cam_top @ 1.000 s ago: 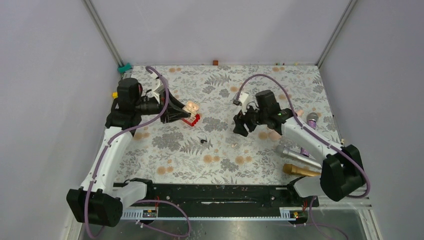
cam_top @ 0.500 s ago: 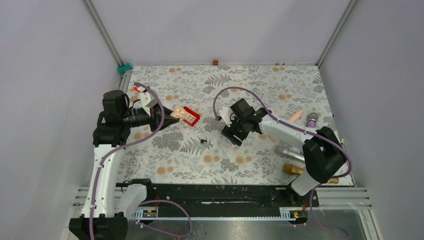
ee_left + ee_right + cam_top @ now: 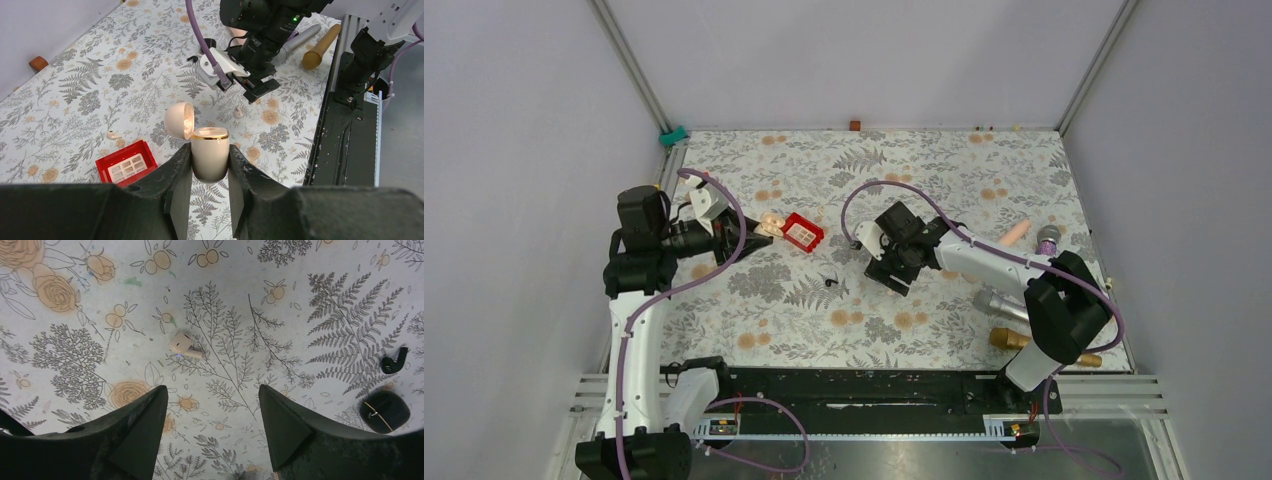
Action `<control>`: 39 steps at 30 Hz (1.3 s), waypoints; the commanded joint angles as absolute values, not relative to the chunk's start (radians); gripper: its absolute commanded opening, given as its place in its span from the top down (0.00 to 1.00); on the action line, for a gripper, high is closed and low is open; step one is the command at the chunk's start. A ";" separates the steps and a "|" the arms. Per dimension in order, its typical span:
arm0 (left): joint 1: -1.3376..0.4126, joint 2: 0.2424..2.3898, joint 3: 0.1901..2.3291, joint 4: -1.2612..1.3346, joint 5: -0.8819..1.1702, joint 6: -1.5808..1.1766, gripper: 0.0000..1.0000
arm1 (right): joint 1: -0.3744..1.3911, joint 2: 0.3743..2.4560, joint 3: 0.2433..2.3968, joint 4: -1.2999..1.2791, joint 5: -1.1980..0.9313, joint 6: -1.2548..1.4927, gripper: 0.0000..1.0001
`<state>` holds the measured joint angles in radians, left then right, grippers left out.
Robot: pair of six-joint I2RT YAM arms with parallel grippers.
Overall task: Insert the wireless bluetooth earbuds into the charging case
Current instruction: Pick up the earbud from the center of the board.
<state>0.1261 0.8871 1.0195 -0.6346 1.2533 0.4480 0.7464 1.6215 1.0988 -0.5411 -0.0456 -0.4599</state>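
Below the spread right fingers (image 3: 132, 435), a cream earbud (image 3: 184, 345) is found lying free on the surface (image 3: 300, 290), while the open-lidded charging case (image 3: 210, 152) is pinched by the left fingers (image 3: 177, 185); pickup is judged still pending, requiring descent and closure on it.

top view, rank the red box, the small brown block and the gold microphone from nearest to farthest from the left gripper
Measured from the left gripper, which is shut on the cream case:
1. the red box, just to its right.
2. the small brown block, farther off, toward the back.
3. the gold microphone, farthest, at the near right.
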 commanded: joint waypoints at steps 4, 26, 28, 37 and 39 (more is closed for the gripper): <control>0.132 0.873 1.027 -0.596 1.294 0.462 1.00 | 0.753 1.660 1.086 -0.541 0.047 -0.555 0.20; 0.130 0.881 0.967 -0.586 1.235 0.448 1.00 | 0.762 1.730 1.092 -0.491 0.103 -0.571 0.11; 0.130 0.880 0.969 -0.586 1.235 0.446 1.00 | 0.773 1.737 1.091 -0.490 0.095 -0.575 0.09; 0.132 0.882 0.960 -0.557 1.221 0.413 1.00 | 0.824 1.778 1.091 -0.437 0.188 -0.598 0.03; 0.132 0.881 0.958 -0.557 1.221 0.414 1.00 | 0.830 1.793 1.089 -0.398 0.238 -0.597 0.02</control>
<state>0.1261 0.8974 0.9638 -0.6140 1.2232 0.4240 0.8120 1.7622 1.0832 -0.4698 0.1318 -0.5854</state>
